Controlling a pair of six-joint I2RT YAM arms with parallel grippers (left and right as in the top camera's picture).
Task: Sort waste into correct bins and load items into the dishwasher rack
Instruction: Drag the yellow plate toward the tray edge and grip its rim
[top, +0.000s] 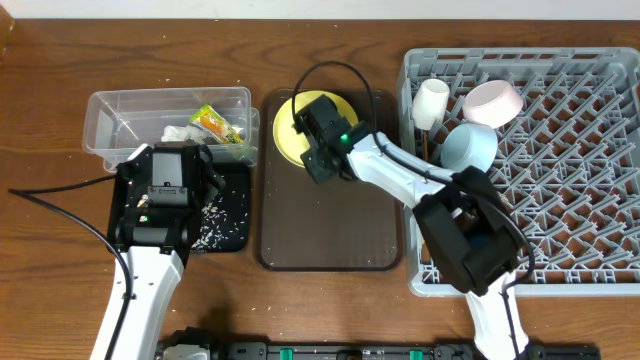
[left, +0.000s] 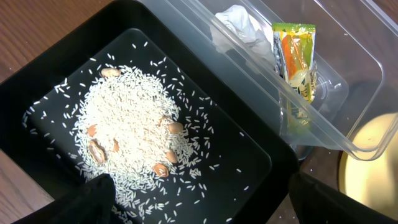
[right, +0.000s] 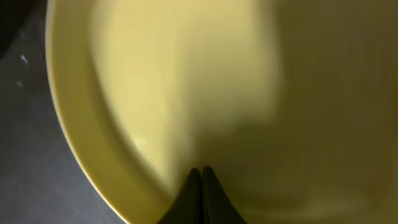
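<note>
Right jaws: the fingertips are pressed together with no gap and nothing between them, and they come to a dark point low over the yellow plate. The plate is smooth, glossy and round with a raised rim, and it sits at the far end of the brown tray, a flat rounded rectangle on the wood surface.

Left jaws: spread wide and empty, with one dark finger at each lower corner of the wrist view. They hang over the black tub, which is shallow, matte and rectangular. In it is a loose heap of white rice, with stray grains around it and a few tan nut-like bits mixed in.

Just beyond the black tub is the clear tub – thin see-through plastic holding the shiny green-and-orange wrapper and the crumpled white scrap.

On the right is the grey rack, a square peg lattice. A white cup, a pale pink bowl and a light blue bowl sit in its far left corner.
</note>
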